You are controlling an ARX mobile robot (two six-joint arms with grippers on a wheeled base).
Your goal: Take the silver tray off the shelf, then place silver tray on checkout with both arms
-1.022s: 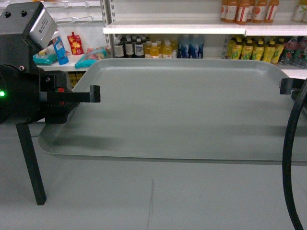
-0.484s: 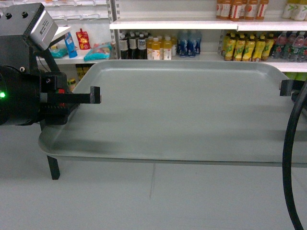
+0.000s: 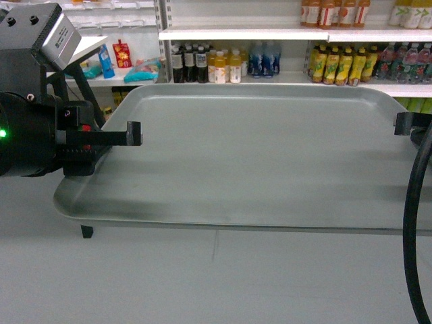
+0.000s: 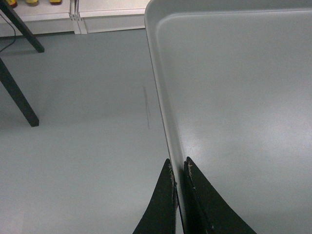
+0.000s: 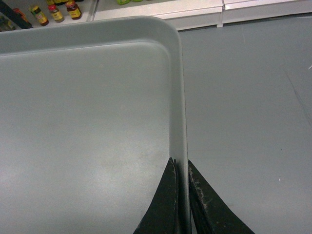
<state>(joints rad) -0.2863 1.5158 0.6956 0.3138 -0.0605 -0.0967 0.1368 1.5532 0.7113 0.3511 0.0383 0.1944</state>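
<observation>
The shelf [image 3: 270, 34] bottles now look farther off; the black stand leg [image 3: 86, 231] does too.

The silver tray [image 3: 256, 155] looks matt, smooth grey metal; the floor [image 4: 83, 122] smooth matt grey.

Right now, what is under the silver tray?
Grey floor lies below the silver tray, which is held in the air by the left gripper and right gripper on its side rims. The floor directly beneath the tray is covered; no checkout shows.
</observation>
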